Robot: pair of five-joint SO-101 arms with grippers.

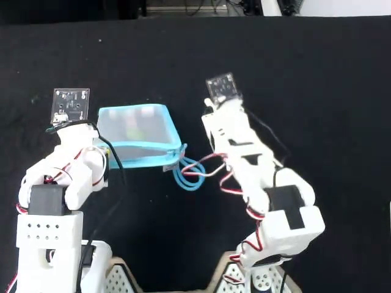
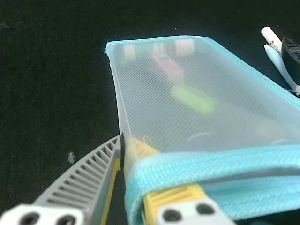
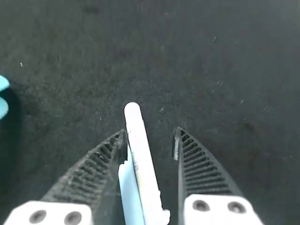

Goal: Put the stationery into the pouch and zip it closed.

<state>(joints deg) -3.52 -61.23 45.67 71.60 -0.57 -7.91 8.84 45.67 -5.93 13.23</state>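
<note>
The pouch (image 1: pixel 137 134) is resting on the bench (image 1: pixel 317 91), a little left of centre, with its near left corner held up. Several stationery pieces (image 2: pixel 192 98) are lying inside it. The left tool (image 2: pixel 131 145) is gripping the pouch's near left corner, with one finger on either side of the edge. A cord loop (image 1: pixel 189 174) is trailing onto the bench from the pouch's near right corner. Just right of the pouch, the right tool (image 3: pixel 150 133) is sitting with its fingers parted. A pen (image 3: pixel 138 159) is lying between them, against one finger.
</note>
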